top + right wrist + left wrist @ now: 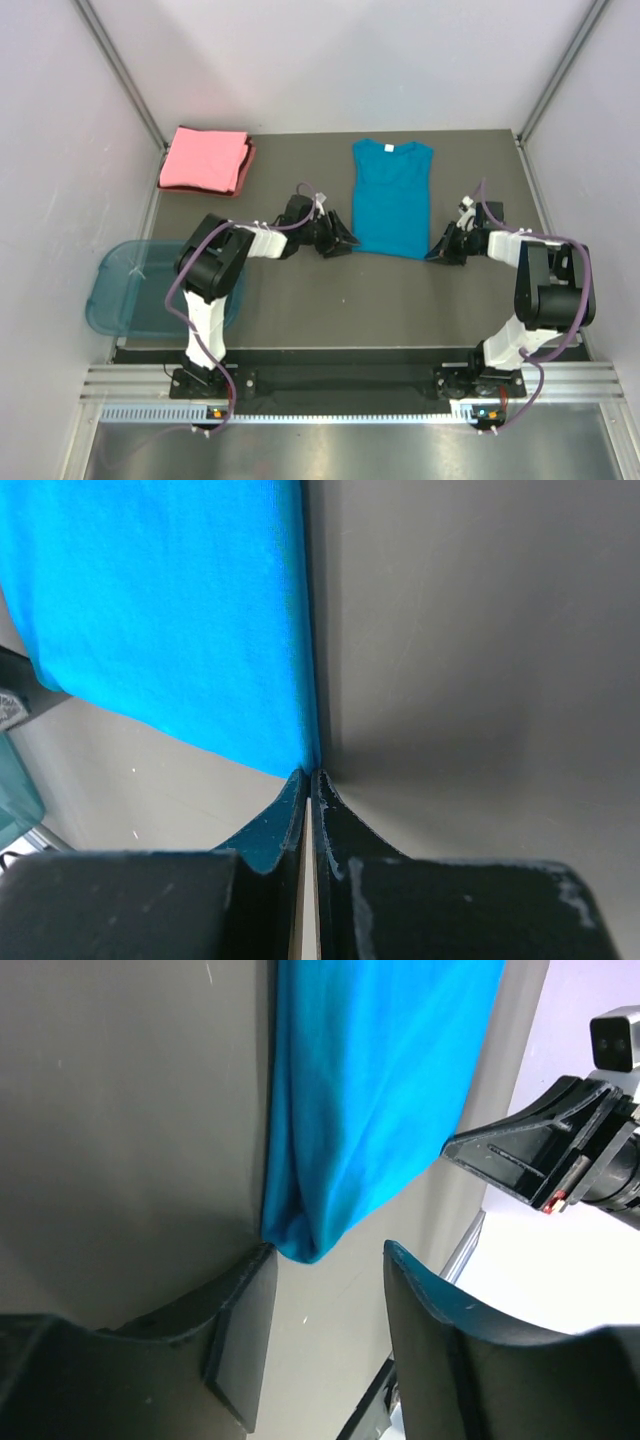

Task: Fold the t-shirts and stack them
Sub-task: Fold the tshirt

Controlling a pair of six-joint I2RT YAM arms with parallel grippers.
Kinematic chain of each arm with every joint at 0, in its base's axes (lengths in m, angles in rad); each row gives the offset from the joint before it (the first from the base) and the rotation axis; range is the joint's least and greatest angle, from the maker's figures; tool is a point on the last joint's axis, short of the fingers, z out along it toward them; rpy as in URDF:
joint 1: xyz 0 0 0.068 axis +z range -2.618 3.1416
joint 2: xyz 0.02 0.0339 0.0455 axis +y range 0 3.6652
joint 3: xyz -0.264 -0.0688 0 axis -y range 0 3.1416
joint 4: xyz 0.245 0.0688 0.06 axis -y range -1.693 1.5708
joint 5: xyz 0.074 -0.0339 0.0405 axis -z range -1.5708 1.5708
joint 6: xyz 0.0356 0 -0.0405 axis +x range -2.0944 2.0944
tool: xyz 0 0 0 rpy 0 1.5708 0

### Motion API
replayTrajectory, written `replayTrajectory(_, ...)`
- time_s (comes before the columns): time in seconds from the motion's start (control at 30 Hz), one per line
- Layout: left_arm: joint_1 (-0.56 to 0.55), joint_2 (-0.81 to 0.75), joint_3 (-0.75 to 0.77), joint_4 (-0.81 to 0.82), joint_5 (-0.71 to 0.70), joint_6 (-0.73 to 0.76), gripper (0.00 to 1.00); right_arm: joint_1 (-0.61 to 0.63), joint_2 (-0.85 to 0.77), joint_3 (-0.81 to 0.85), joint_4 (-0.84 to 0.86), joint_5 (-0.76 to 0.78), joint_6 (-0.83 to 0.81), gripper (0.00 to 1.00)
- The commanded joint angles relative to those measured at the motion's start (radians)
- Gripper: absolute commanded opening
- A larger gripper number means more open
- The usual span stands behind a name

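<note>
Top external: 1 teal tee (pixel 392 200), 1 pink tee (pixel 205 160).

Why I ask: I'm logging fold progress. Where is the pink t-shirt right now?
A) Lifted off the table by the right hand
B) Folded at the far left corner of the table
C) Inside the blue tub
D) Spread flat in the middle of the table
B: the pink t-shirt lies folded at the far left corner of the table, apart from the teal t-shirt and outside the tub.
</note>
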Motion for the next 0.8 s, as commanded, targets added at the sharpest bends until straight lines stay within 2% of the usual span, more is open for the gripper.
replayTrajectory(0.0, 0.0, 0.055, 0.021, -0.008, -0.038, 0.017, 0.52, 0.001, -0.019, -0.004, -0.001, -0.008, -0.02, 0.0)
replayTrajectory(0.07, 0.0, 0.066, 0.038, -0.015, -0.037, 0.028, 0.48, 0.001, -0.016, -0.007, 0.008, -0.014, -0.018, 0.0)
replayTrajectory(0.17, 0.0, 0.076, 0.065, -0.057, -0.047, 0.05, 0.15, -0.001, -0.005, -0.006, 0.011, -0.014, -0.012, 0.0)
replayTrajectory(0.2, 0.0, 0.078, 0.069, -0.062, -0.044, 0.05, 0.0, 0.001, -0.008, -0.003, 0.01, -0.016, -0.014, 0.0)
replayTrajectory(0.4, -0.004, -0.031, -0.016, -0.106, -0.031, 0.057, 0.0, 0.008, -0.101, -0.032, -0.085, 0.036, 0.012, 0.0)
replayTrajectory(0.53, -0.018, -0.147, -0.158, -0.146, -0.029, 0.057, 0.0, 0.028, -0.215, -0.096, -0.15, 0.067, 0.016, 0.0)
replayTrajectory(0.77, -0.138, -0.391, -0.352, -0.124, -0.053, -0.002, 0.0, 0.048, -0.483, -0.211, -0.28, 0.093, 0.042, 0.0)
